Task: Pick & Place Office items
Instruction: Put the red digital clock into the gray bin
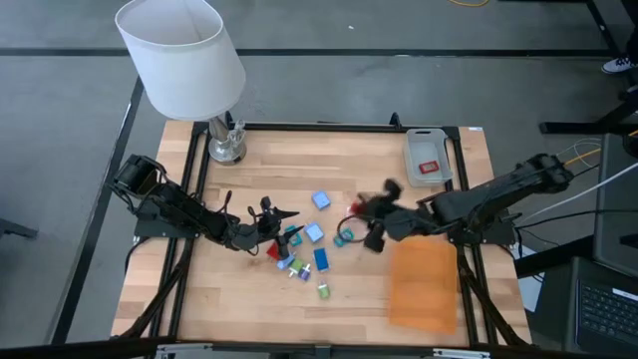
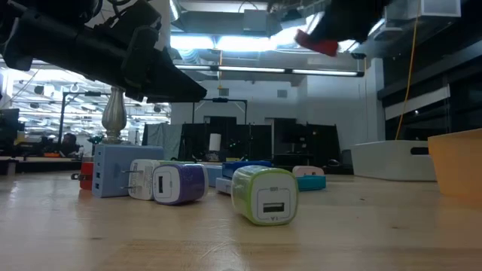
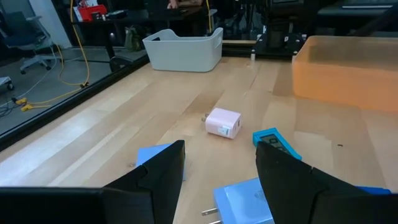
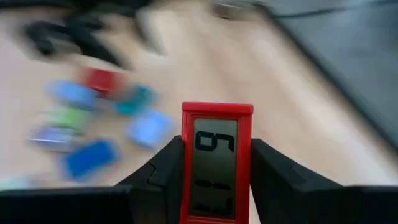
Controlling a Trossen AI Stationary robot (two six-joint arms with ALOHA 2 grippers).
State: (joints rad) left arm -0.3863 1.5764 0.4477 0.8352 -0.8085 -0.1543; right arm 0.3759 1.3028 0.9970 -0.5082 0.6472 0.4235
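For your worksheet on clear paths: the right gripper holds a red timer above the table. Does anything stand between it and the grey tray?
Nothing visible does. The right gripper holds the red timer high; bare table leads to the grey tray.

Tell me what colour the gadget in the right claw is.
Red, with a grey display; the gadget shows best in the right wrist view.

Wood-plank table (image 1: 299, 160) w/ black frame rail (image 1: 329, 127) round the edges, on grey floor (image 1: 60, 110). Lamp at far-left corner: white shade (image 1: 179, 55), silver base (image 1: 226, 148). Black line (image 1: 399, 52) runs across floor behind table. Laptop (image 1: 608, 314) on a dark bench beside the table's right side. Low view: big open room, ceiling strip lights (image 2: 226, 41), dark racks/equipment (image 2: 248, 143) in back. Yellow cable (image 3: 68, 78) on floor, office chair (image 3: 25, 37) further off.
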